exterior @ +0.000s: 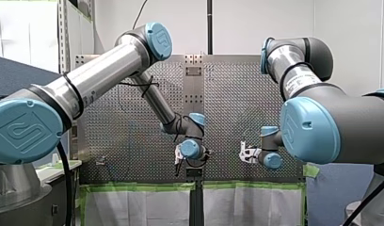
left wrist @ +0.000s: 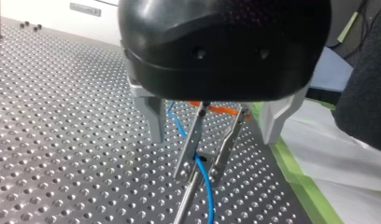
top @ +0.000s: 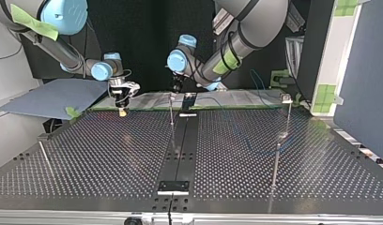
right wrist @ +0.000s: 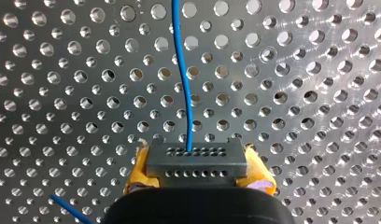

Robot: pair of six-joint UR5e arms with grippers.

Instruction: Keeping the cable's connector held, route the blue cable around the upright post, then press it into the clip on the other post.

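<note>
In the left wrist view my left gripper (left wrist: pixel 212 139) stands open, its metal fingers (left wrist: pixel 153 119) on either side of the clip (left wrist: pixel 198 156) on top of a thin post. The blue cable (left wrist: pixel 205 186) passes through that clip. In the right wrist view my right gripper (right wrist: pixel 198 173) is shut on the grey connector (right wrist: pixel 195 161), its yellow pads (right wrist: pixel 139 175) on the connector's two sides. The blue cable (right wrist: pixel 184 70) leads straight away from the connector. In the top view my right gripper (top: pixel 123 107) hangs at the left and my left gripper (top: pixel 175 88) just above the clip post (top: pixel 171 112). The tall upright post (top: pixel 281 136) stands at the right.
A black rail (top: pixel 180 150) runs down the middle of the perforated table (top: pixel 110 154). A short leaning pin (top: pixel 45 158) stands at the top view's left. Green tape and white sheeting (left wrist: pixel 328 158) line the table's edge beside the left gripper.
</note>
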